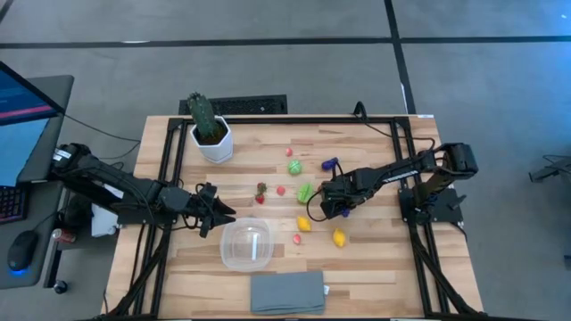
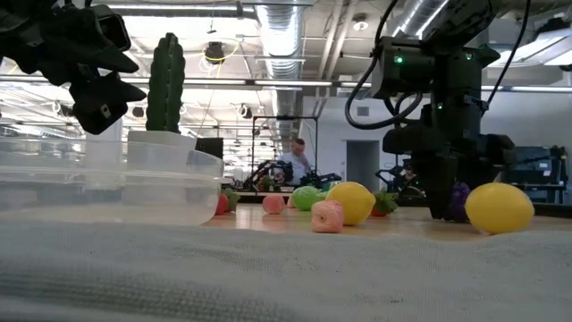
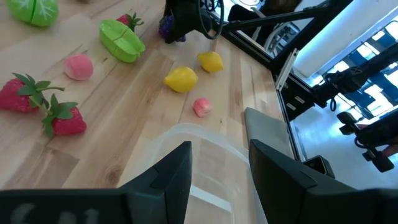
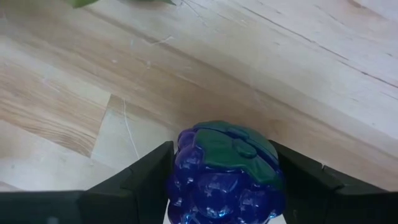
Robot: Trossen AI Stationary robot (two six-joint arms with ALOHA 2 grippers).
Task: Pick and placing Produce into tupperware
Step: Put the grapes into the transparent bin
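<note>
The right claw (image 4: 224, 186), low on the counter (image 1: 375, 259) right of the tupperware (image 1: 247, 244), brackets the purple grapes (image 4: 225, 167), which could squirt free if its fingers close off-centre, while the left claw (image 3: 217, 180) gapes over the tupperware.

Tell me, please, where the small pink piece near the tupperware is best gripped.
Across its middle, straight from above: the pink piece is small and rounded, lying clear of the tupperware and the nearest yellow piece, so there is room either side.
</note>
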